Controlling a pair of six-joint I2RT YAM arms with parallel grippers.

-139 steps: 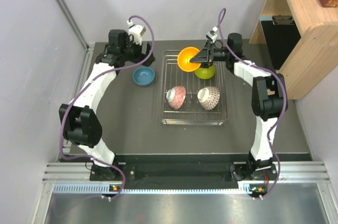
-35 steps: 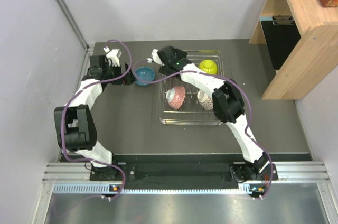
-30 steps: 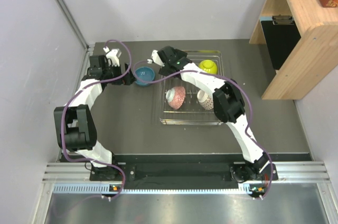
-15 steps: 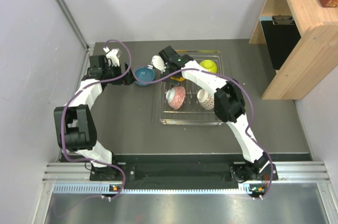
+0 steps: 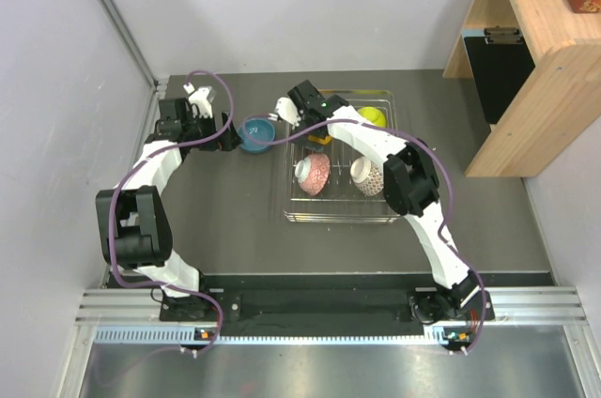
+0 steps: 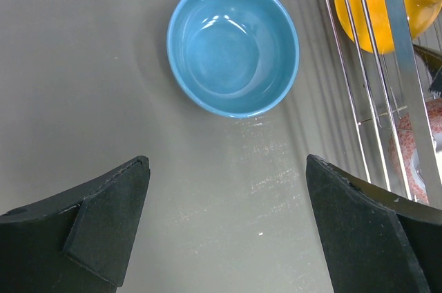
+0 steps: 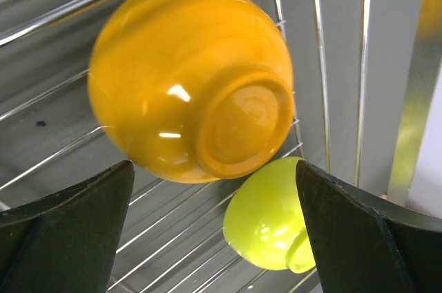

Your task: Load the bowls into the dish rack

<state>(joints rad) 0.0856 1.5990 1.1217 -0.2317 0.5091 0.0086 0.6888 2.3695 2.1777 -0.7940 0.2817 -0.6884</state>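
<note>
Dish rack (image 5: 343, 218) holds:
- orange bowl (image 7: 190, 79)
- lime-yellow bowl (image 7: 266, 213)
- pinkish-red patterned bowl (image 5: 313, 173)
- brownish-grey patterned bowl (image 5: 368, 175)

Four of five loaded.

Outstanding: blue bowl (image 6: 233, 45), upright, just left of the rack.

Left gripper (image 6: 226, 168) above it, jaws apart, empty. Right gripper (image 7: 214, 165) over the rack, likewise.

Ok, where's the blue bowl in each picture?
Top external: blue bowl sits just left of the dish rack, toward the back.
Left wrist: upper middle, with the rack's wires at the right edge.
Right wrist: not in it; only the rack's wires and the orange and lime-yellow bowls show.
Shared landmark: the dish rack.
</note>
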